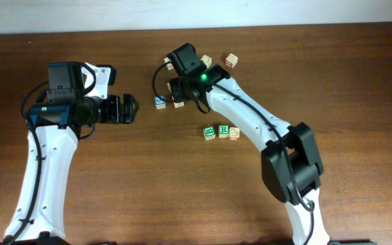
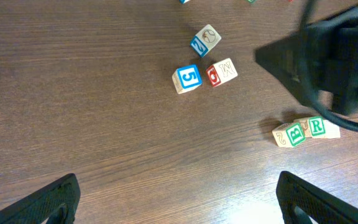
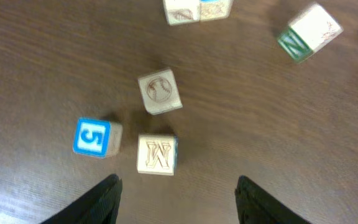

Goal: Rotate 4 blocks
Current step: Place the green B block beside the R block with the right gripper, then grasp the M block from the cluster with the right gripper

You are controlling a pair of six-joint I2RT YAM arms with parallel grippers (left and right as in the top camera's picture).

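Overhead: hovering with the right gripper above the upper-centre cluster, the green-printed "R" wooden cube sitting in the centre row.
Left wrist: idling with the left gripper, fingers wide and empty.
Right wrist: showing fingers apart and empty at the lower edge, just below the pale wooden "M" cube. Likely lining up on it, next needing descent, closing and twisting.

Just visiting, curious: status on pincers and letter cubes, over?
Left pincer open, empty. Right pincer open, empty, over pale wooden M cube. Green-printed wooden R cube in row of three, clear of both. Blue-printed 5 cube close beside M cube.
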